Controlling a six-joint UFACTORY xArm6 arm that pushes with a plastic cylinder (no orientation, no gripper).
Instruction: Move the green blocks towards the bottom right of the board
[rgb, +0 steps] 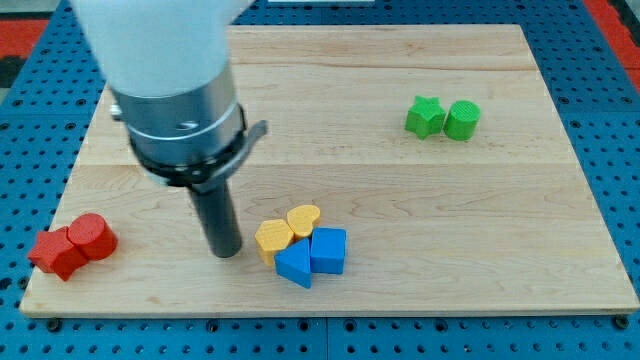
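From where I stand, the wooden board (400, 280) lies on a blue pegboard table (30, 100), and everything is easiest to place against the yellow-and-blue cluster near the board's bottom edge. That cluster is four blocks packed together: a yellow hexagon-like block (274, 237), a yellow heart-shaped block (303, 219) just to its upper right, a blue block with a pointed outline (294, 264) below them, and a blue cube-like block (329, 250) touching it on the view's right.

My tip (225, 252) rests on the board just to the view's left of that cluster, close beside the yellow hexagon-like block but with a sliver of wood showing between them. The rod has nothing to open or close; it grasps nothing and touches no block. Above it, the arm's grey collar and white housing (160, 60) fill the view's upper left.

The green blocks sit well apart from the tip, far up and to the view's right of the cluster, in the board's upper right part: a green star-shaped block (425, 117) and a green cylinder (462, 120), side by side and touching.

Far to the view's left of the cluster, at the board's bottom left corner, a red star-like block (55, 252) and a red cylinder (92, 236) press together.
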